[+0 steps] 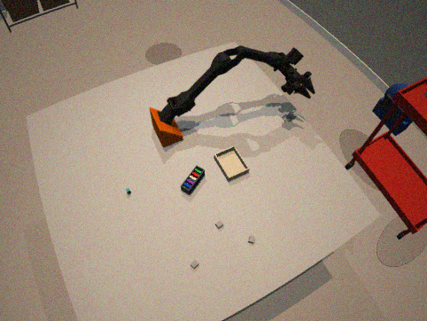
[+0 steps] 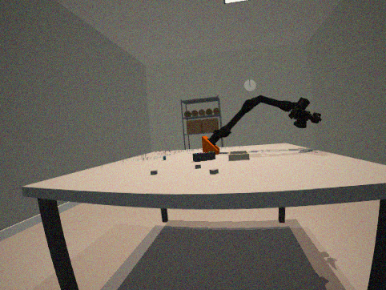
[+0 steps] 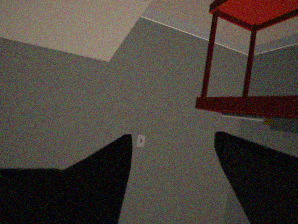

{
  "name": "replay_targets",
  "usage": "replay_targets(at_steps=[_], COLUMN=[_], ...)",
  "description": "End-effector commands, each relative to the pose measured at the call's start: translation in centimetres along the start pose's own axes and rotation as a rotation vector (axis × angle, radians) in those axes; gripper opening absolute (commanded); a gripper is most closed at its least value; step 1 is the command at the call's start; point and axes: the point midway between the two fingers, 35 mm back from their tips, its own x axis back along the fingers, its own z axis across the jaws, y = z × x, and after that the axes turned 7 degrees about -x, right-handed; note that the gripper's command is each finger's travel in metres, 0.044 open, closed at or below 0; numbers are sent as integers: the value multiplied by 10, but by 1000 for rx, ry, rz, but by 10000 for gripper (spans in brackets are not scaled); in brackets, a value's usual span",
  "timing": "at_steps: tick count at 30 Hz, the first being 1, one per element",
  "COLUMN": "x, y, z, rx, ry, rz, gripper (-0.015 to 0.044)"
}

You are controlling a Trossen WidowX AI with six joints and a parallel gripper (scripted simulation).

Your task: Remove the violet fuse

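The violet fuse sits in the black fuse block, between a whitish fuse and a blue fuse. A red fuse and a green fuse sit further along the row. The tray, pale inside with dark walls, stands beside the block; its inside shows no object. My gripper is open, with nothing between its fingers. It hangs high in the air, far from the block, beyond the tray. The fuses cannot be told apart in the exterior view.
The arm rises from an orange base near the block and tray. Three small grey blocks and a small teal object lie on the table. A red cart stands beyond the table edge.
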Motion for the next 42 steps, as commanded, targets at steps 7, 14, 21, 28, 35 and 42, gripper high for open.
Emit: replay_targets(at_steps=[7, 14, 21, 28, 35, 42], x=[-42, -98, -133, -140, -107, -39], y=[27, 58, 86, 100, 118, 135], z=[36, 129, 227, 353, 470, 565], rx=[-21, -29, -153, -382, -733, -1251], ry=[71, 260, 463, 748, 1067, 1418], rz=[-58, -144, -259, -324, -388, -366], gripper=[73, 73, 73, 73, 73, 73])
